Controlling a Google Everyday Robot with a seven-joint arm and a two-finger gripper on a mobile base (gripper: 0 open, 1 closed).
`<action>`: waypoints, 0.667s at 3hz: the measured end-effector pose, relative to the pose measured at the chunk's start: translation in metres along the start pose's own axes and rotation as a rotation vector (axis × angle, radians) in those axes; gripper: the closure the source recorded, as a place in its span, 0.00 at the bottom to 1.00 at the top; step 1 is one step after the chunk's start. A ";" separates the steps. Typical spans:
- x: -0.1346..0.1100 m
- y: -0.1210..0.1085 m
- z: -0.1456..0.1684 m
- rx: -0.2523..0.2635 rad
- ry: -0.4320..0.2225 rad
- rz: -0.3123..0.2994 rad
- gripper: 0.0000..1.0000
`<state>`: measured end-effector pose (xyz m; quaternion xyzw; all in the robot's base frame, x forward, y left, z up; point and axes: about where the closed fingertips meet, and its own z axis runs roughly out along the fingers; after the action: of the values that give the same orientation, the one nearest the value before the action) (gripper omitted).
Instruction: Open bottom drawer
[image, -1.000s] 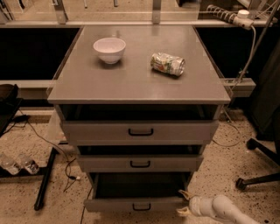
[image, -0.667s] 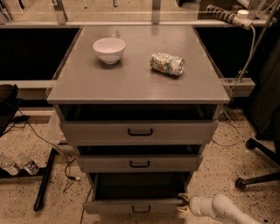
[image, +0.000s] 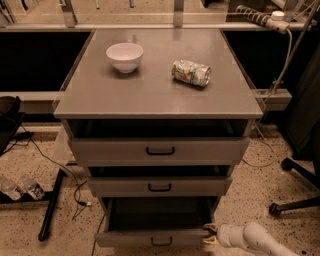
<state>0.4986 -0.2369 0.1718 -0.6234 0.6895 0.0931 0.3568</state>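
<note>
Speckled floor (image: 260, 200), dim workshop, one grey cabinet at centre.

- Surface (image: 160, 97): 1, grey, flat cabinet top. It carries the two items below, well apart.
- Bowl (image: 124, 56): 1, white, upright, on the left rear part.
- Can (image: 191, 73): 1, crushed, lying on its side to the right of the bowl.
- Drawers: 3, grey, stacked, each with one black bar handle at mid-front. Top drawer (image: 110, 150) has the widest front and middle drawer (image: 120, 187) a narrower one; each shows a dark gap above its front.
- Bottom drawer (image: 130, 238): 1, lowest of the stack, at the lower edge of view. Its front is the narrowest and shallowest. It stands pulled out, with a dark interior showing behind the front. Its handle (image: 161, 242) is small and black.
- Claw (image: 210, 234): 1, yellowish tips, at the right end of the bottom drawer's front, touching or just beside it. Spread or pinching: cannot tell.
- Arm (image: 255, 240): 1, white, entering from the lower right.
- Bottles (image: 20, 187): 2, clear, on the floor at left.
- Chair base (image: 295, 202): 1, dark, at right.
- Power strip (image: 257, 14): 1, upper right.
</note>
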 end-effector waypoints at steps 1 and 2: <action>0.003 0.014 -0.006 -0.005 -0.002 0.007 1.00; 0.001 0.014 -0.009 -0.005 -0.002 0.007 0.81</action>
<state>0.4824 -0.2401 0.1730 -0.6218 0.6911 0.0967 0.3554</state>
